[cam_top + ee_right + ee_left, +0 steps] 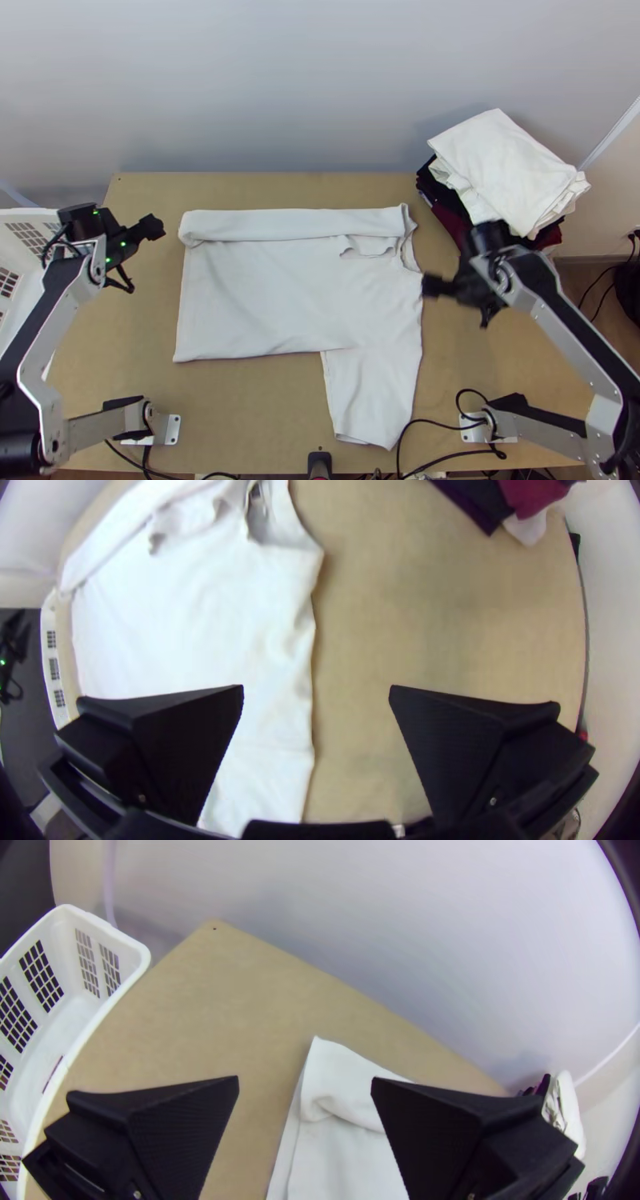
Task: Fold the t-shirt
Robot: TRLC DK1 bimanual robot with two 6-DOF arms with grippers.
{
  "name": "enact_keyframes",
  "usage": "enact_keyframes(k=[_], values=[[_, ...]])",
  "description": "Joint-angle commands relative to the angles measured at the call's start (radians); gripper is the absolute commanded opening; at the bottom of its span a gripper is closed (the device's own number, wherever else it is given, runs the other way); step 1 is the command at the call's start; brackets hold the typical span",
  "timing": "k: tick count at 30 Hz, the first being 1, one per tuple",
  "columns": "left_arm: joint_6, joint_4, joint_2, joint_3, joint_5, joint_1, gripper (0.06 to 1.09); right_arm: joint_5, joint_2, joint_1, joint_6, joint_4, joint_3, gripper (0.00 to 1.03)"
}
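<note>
Though partly folded, t-shirt (280, 292) (white), spread

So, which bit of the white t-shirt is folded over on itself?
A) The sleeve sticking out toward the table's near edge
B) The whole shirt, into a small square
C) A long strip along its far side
C: the t-shirt has a long band doubled over along its far side, while the near sleeve lies spread.

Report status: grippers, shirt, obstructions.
Left gripper, right gripper open, empty. Shirt spread, far edge folded in, near sleeve out. Pile far right, off shirt.
</note>
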Motion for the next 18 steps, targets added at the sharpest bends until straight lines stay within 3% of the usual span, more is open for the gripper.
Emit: enact_keyframes(k=[1, 4, 9, 16, 18], values=[[0.02, -0.03, -0.045, -0.005, 0.007, 0.0, 1.02, -0.044, -0.061, 0.023, 0.002, -0.032, -0.102, 0.95], [0.021, -0.048, -0.071, -0.006, 0.007, 0.002, 1.02, -0.191, -0.114, -0.004, 0.003, -0.002, -0.196, 0.83], [0.029, -0.068, -0.101, -0.018, 0.005, 0.003, 1.02, -0.284, -0.123, -0.02, -0.002, 0.033, -0.274, 0.57], [0.027, -0.085, -0.132, -0.028, -0.002, 0.003, 1.02, -0.369, -0.057, -0.042, -0.044, 0.052, -0.318, 0.55], [0.027, -0.089, -0.143, -0.032, -0.004, 0.003, 1.02, -0.37, -0.041, -0.042, -0.058, 0.067, -0.337, 0.44]])
